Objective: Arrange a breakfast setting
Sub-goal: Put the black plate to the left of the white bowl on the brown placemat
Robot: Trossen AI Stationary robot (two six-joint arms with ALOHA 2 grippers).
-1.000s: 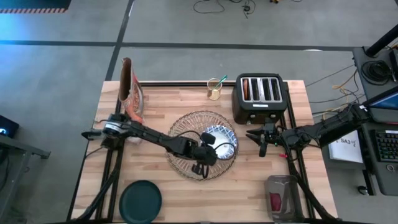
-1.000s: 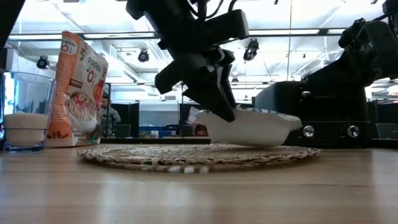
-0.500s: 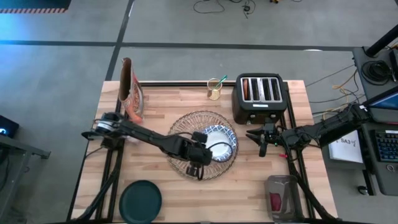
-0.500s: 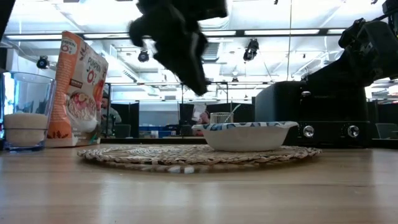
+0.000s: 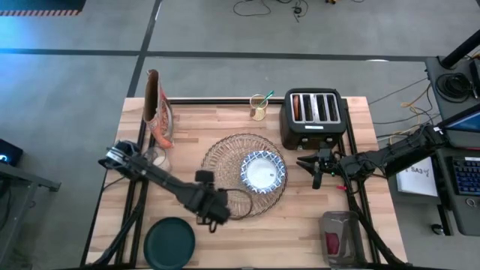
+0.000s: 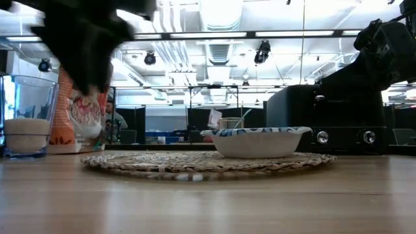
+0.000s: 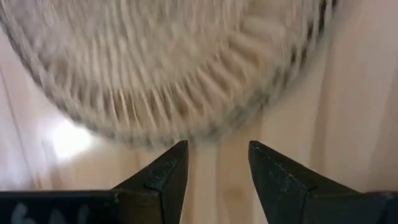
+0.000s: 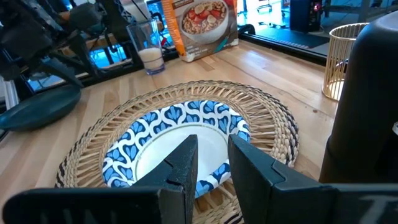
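The blue-and-white bowl [image 5: 262, 171] stands upright on the right half of the round woven placemat [image 5: 225, 157], and also shows in the low view [image 6: 257, 140]. My left gripper [image 5: 214, 212] is open and empty, above the mat's near left rim [image 7: 186, 81]. My right gripper [image 5: 313, 169] hovers open and empty beside the mat's right edge, facing the bowl [image 8: 180, 137]. The dark teal plate [image 5: 169, 241] lies at the near left corner. The small glass [image 5: 156, 159], white at the bottom [image 6: 26, 123], stands left of the mat. I cannot make out the spoon.
The black four-slot toaster [image 5: 313, 116] stands at the far right, just behind my right gripper. A cereal box [image 5: 157, 112] stands at the far left. A small gold holder [image 5: 259, 106] sits at the far edge. A grey container [image 5: 337, 238] is at the near right corner.
My left gripper has let go of the bowl's rim, risen, and moved toward the table's near left, past the mat's edge. The bowl, tilted with one side raised a second ago, now rests flat on the placemat.
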